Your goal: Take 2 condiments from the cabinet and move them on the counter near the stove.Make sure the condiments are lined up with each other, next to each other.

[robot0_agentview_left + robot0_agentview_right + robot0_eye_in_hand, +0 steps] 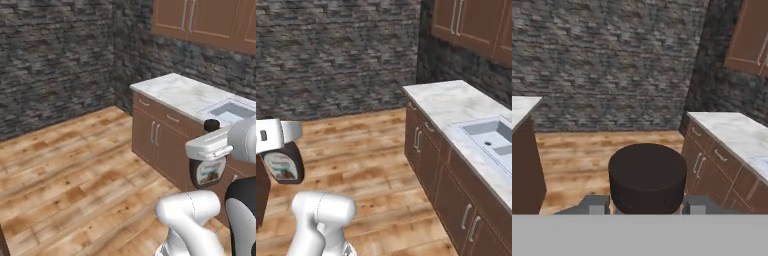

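One of the condiments, a squat dark brown bottle (208, 172) with a black cap and a pale label, hangs upright in the air over the wooden floor. My gripper (212, 150) is shut on it just below the cap. From the right base camera the bottle (284, 166) hangs at the far left under the gripper (276, 137). The hand view has the bottle's black cap (647, 176) between my fingers (595, 205). The white marble counter (175, 92) runs along the right, and the closed brown cabinet (200, 20) hangs above it. The stove is out of view.
A sink (495, 137) is sunk into the counter (456, 100) to the right. Dark stone walls close off the far side. A second marble-topped unit (519, 107) stands at the left of the hand view. Open wooden floor (75, 170) lies between the two.
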### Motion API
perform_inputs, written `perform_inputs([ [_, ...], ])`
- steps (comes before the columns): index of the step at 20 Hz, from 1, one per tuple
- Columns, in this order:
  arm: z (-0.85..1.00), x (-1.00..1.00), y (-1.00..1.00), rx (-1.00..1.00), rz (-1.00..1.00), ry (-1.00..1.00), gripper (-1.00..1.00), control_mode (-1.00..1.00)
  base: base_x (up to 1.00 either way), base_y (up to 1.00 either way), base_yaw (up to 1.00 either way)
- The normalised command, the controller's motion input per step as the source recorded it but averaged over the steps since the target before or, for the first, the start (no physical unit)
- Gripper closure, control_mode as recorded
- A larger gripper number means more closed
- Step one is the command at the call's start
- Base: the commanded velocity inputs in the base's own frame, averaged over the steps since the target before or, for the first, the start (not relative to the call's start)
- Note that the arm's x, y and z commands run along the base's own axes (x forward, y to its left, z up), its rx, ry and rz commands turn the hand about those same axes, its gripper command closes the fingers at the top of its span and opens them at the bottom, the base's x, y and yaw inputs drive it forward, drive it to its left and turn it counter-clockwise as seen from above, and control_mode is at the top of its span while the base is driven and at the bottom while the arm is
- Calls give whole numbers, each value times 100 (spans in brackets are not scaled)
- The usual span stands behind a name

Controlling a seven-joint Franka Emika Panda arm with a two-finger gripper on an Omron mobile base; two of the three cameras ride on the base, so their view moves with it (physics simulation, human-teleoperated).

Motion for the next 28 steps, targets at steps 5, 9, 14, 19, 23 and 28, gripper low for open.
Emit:
perform_inputs([
  [5, 0, 0, 0, 0, 0, 0, 100, 100, 82, 22, 40],
  [9, 0, 0, 0, 0, 0, 0, 100, 100, 59, 29, 46],
  [14, 0, 0, 0, 0, 0, 0, 100, 100, 35, 36, 51],
  [19, 0, 0, 0, 0, 0, 0, 100, 100, 54, 9, 52],
  [23, 0, 0, 0, 0, 0, 0, 100, 100, 9, 46, 56],
  [28, 0, 0, 0, 0, 0, 0, 100, 100, 0, 55, 58],
])
